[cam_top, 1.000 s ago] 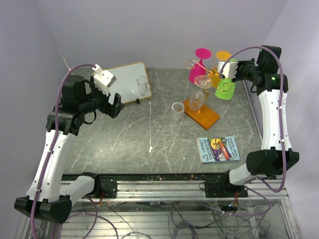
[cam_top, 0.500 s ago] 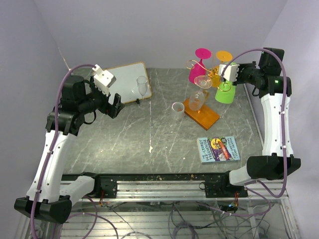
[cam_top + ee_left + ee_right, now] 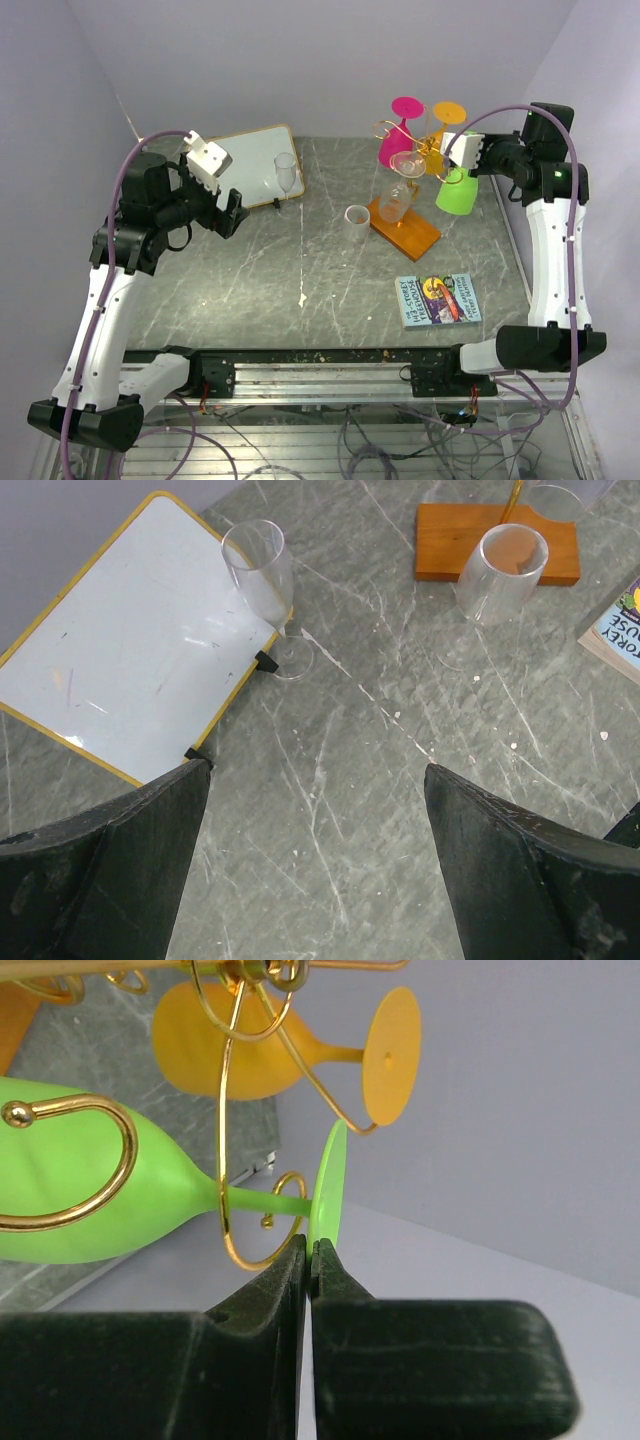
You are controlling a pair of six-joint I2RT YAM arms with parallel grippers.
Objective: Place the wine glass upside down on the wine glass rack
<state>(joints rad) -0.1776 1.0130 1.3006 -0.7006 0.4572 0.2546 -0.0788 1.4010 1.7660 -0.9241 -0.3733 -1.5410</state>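
Note:
My right gripper [image 3: 454, 163] is shut on the foot rim of a green wine glass [image 3: 456, 192], held bowl-down at the right side of the gold wire rack [image 3: 428, 150] on its orange base [image 3: 407, 230]. In the right wrist view my fingertips [image 3: 311, 1250] pinch the green foot [image 3: 328, 1185]. The green stem [image 3: 265, 1203] crosses a curled gold arm [image 3: 226, 1160], and the bowl [image 3: 90, 1185] lies behind another curl. My left gripper [image 3: 232, 212] is open and empty above the table, also in its own view [image 3: 316, 768].
A pink glass [image 3: 400, 135], an orange glass [image 3: 447, 112] and a clear glass [image 3: 407, 165] hang on the rack. A clear tumbler [image 3: 357, 220], a flute [image 3: 286, 172] beside a whiteboard [image 3: 245, 160], and a book [image 3: 438, 298] are on the table.
My right gripper has moved right and a little toward the front with the green glass, so its bowl hangs nearer the front beside the rack. The left arm has not moved.

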